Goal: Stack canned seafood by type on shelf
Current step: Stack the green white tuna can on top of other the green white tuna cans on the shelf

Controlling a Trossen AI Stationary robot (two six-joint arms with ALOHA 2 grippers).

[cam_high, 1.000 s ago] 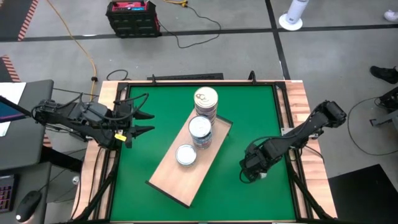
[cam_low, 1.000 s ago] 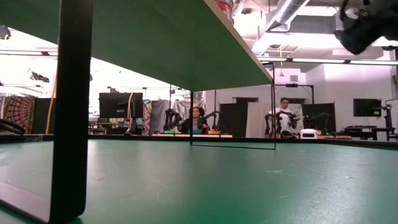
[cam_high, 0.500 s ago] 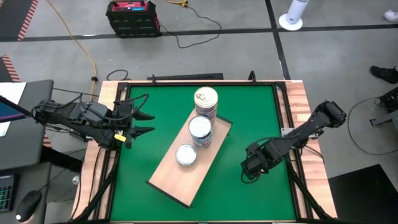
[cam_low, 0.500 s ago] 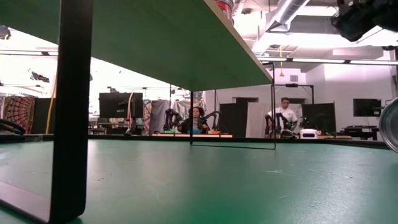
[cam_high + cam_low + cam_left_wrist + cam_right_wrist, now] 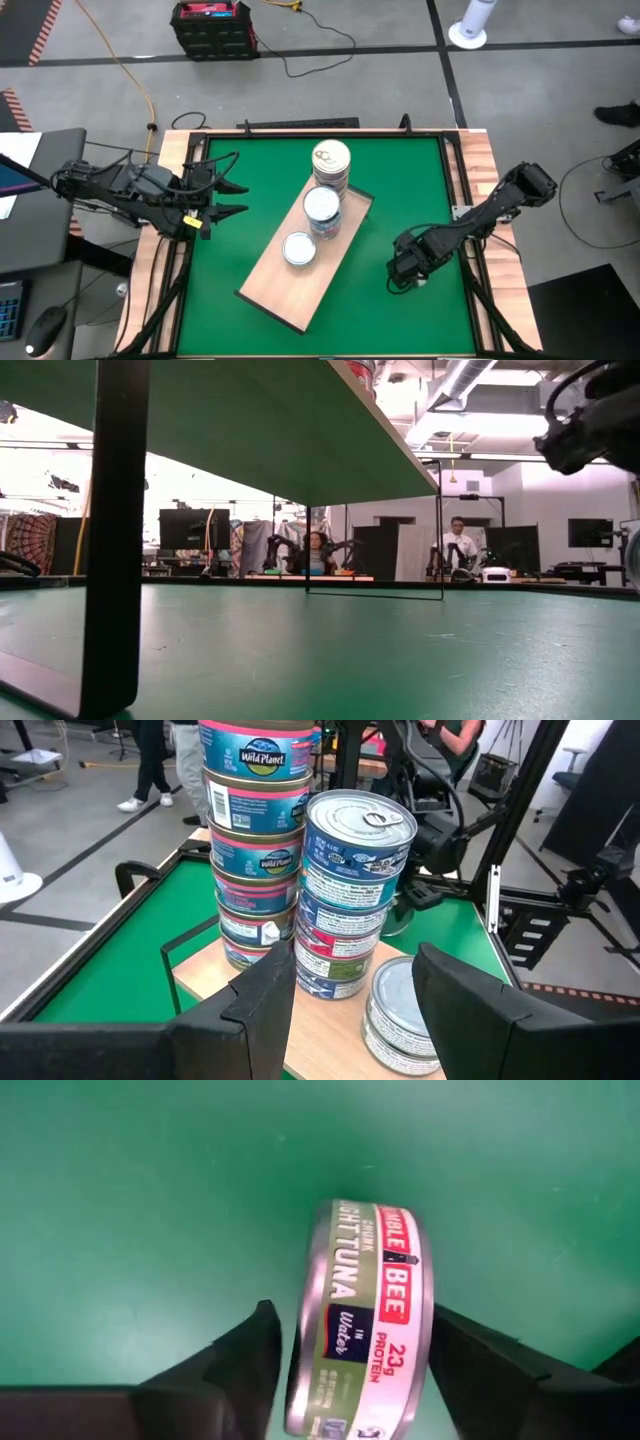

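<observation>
The shelf [image 5: 275,285], a tan board, lies slantwise across the middle of the green table. It carries three stacks of tins: a tall one [image 5: 331,160], a middle one [image 5: 322,208] and a short one [image 5: 299,248]. One more tin [image 5: 370,1280], with a green and red label, stands on its edge on the table at the right. My right gripper [image 5: 404,272] points down over it, open, one finger beside each flat face. My left gripper [image 5: 240,198] waits open at the table's left edge, level, facing the stacks [image 5: 355,890]. My right gripper has its fingers [image 5: 255,1365] close beside the tin's two flat faces, coming from above. Whether they touch the tin I cannot tell. The tin stays on edge, its labelled wall [image 5: 380,1240] turned up.
A wooden rim [image 5: 480,160] and black rails frame the table. In the low view the shelf's black leg [image 5: 115,530] stands near the camera, and my right arm's hand [image 5: 595,430] hangs at the upper right. People sit at tables in the room beyond.
My right gripper rose a little, then came down over the tin on the table's right side. The gap between its fingers looks unchanged. My left arm has kept still.
</observation>
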